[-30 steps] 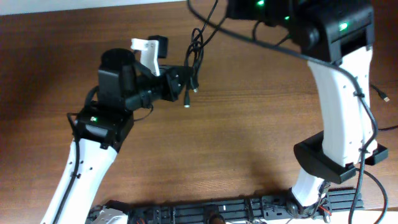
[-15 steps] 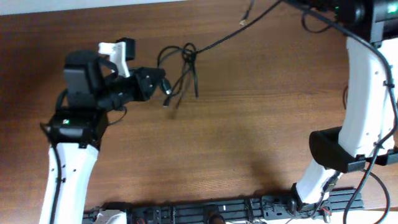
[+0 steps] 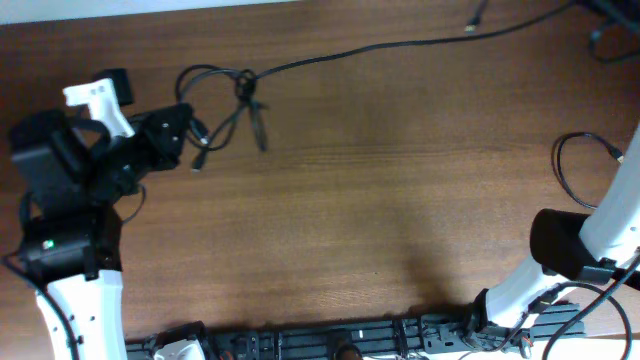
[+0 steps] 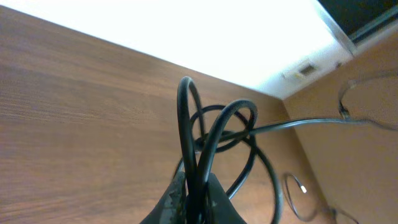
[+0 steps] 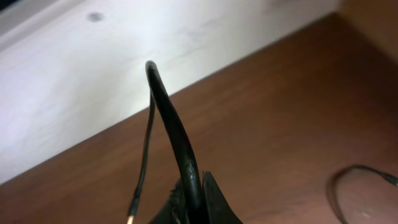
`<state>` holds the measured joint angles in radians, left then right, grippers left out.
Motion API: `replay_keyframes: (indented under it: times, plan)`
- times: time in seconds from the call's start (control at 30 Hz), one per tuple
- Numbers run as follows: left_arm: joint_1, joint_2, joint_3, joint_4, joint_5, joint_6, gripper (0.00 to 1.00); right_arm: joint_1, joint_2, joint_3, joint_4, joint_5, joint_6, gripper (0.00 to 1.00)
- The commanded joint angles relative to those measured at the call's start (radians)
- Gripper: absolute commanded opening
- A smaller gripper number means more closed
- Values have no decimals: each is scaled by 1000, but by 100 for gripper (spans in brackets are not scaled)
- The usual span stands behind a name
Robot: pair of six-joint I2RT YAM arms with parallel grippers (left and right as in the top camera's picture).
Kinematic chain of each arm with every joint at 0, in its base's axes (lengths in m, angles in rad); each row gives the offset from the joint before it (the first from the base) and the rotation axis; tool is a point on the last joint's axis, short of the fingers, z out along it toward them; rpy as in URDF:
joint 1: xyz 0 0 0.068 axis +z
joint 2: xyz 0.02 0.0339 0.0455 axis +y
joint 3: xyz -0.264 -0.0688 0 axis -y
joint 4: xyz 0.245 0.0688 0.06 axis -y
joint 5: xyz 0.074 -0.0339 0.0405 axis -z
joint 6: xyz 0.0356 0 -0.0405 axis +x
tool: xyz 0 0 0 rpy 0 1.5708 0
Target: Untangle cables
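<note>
The black cables [image 3: 245,88] form a knotted bundle at the table's back left. One strand [image 3: 400,42] runs taut from the knot to the top right, and a plug end [image 3: 476,14] hangs near it. My left gripper [image 3: 188,130] is shut on looped strands of the bundle. In the left wrist view its jaws [image 4: 196,198] pinch the strands, and the loops [image 4: 217,124] rise above them. My right gripper is out of the overhead view. In the right wrist view its jaws [image 5: 194,200] are shut on a black cable [image 5: 168,112] whose thin tail ends in a plug [image 5: 131,215].
A separate thin cable loop [image 3: 582,165] with a small plug [image 3: 616,156] lies at the right edge by the right arm's base [image 3: 570,245]. It also shows in the left wrist view [image 4: 292,190] and the right wrist view [image 5: 354,177]. The table's back edge is near the knot.
My left arm has pulled the bundle to the left. My right arm has moved up and right out of the overhead view, drawing one strand out long and taut.
</note>
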<state>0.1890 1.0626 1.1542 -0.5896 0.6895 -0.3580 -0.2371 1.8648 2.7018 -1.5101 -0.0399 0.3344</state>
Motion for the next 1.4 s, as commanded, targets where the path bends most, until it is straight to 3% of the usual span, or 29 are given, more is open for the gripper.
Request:
replay_keyframes:
  times: [0.0, 0.37, 0.57, 0.8, 1.0, 1.17, 1.23, 1.37]
  plan:
    - [101, -34, 6, -5, 0, 20, 12, -85, -22, 5, -18, 37, -21, 4]
    - [278, -37, 6, 17, 50, 12, 13, -222, -22, 5, -49, -41, -46, 4]
    - [285, -35, 6, 20, 272, 16, 24, -179, -21, 5, 0, -269, -59, 4]
    - [283, -35, 6, 20, 515, 16, 31, 6, -22, 5, 49, -390, -141, 4]
    - [157, -26, 6, 20, 491, 21, 33, 218, -22, 5, 158, -562, -272, 4]
    - [-43, 26, 6, 19, 488, 117, 44, 374, -21, 5, 190, -565, -354, 4]
    - [-153, 77, 6, 19, 421, 125, 45, 437, -21, 5, 207, -566, -354, 4]
    - [-245, 142, 6, 21, 375, 129, 48, 489, -21, 5, 232, -525, -353, 4]
